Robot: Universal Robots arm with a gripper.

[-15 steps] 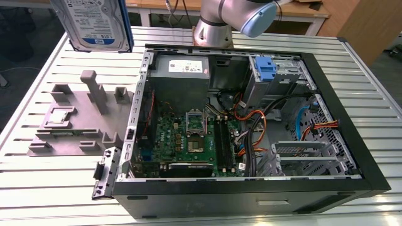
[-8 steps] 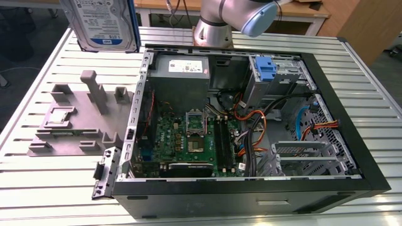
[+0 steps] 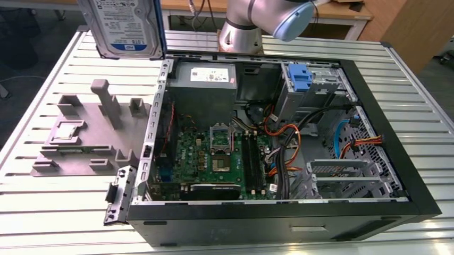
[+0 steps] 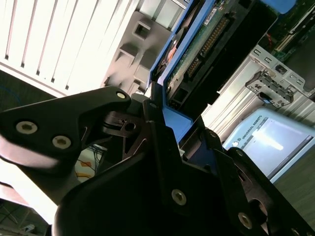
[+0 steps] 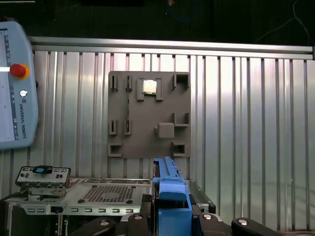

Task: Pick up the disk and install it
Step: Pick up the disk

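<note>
Two black fingers [image 4: 93, 110] of the end effector [image 4: 165, 120] are pressing in from either side on the bright blue carrier edge of the disk [image 4: 206, 44] and gripping it tight. In the second wrist view the drive's green circuit board and connector are facing the camera. In the exterior view the disk [image 3: 120, 26] is hanging in the air with its label side showing. It is raised above the slatted metal tabletop [image 3: 50, 212], at the far edge of the scene on the exterior view's left, near the far corner of the open computer case [image 3: 284, 228]. The robot arm [image 3: 255, 21] is rising behind the case's far wall. Inside the case, a grey power supply [image 3: 206, 77] with a white sticker is sitting at the far side. A green motherboard [image 3: 212, 156] is lying on the case floor, and a bare blue bracket [image 3: 301, 79] is standing in the drive bay toward the exterior view's right. A grey fixture plate [image 3: 78, 154] is resting on the tabletop beside the case on the exterior view's left. In the first wrist view a small square chip [image 5: 149, 86] is sitting in one of the plate's pockets, and a pale teach pendant [image 5: 15, 88] with a red button is lying apart from the plate.
</note>
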